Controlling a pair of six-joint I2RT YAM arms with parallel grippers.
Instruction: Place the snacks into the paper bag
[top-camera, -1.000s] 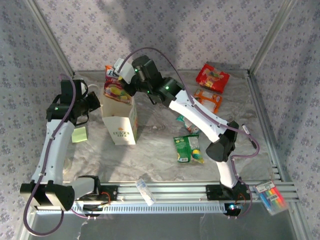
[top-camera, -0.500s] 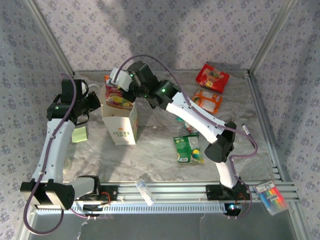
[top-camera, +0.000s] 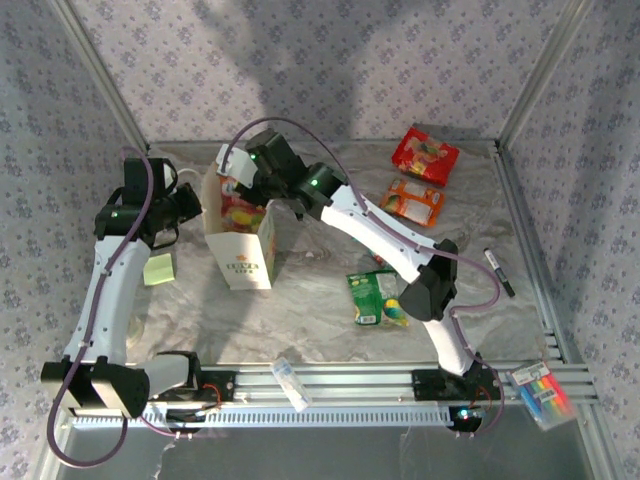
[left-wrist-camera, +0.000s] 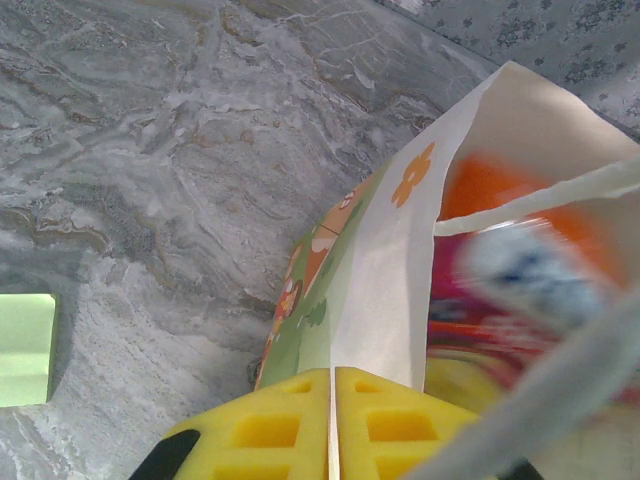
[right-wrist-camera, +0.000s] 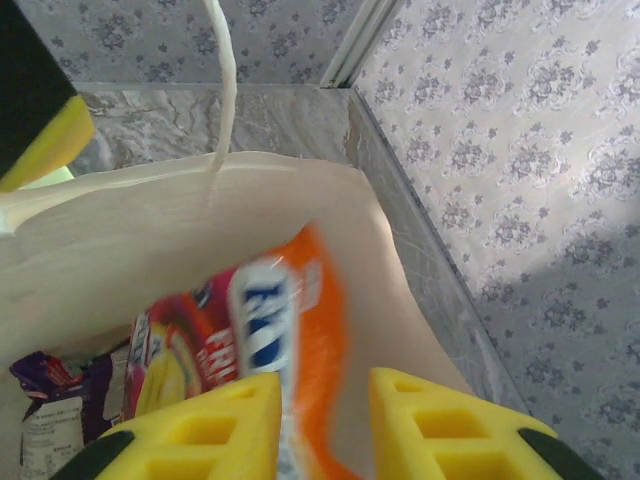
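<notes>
Slipping from newly parted right fingers (right-wrist-camera: 215, 425), red-orange packet (right-wrist-camera: 270, 330) deeper inside paper bag (right-wrist-camera: 130, 230).

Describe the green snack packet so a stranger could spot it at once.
From the upright paper bag on the left of the marble table, look right and toward the near edge. The green packet lies flat there. It is the only green one; the red packet and orange packet lie farther back.

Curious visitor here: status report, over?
Left gripper shut on paper bag rim. Right gripper open above it, red-orange packet at its mouth. Red packet, orange packet, green packet on table. Nothing blocking.
</notes>
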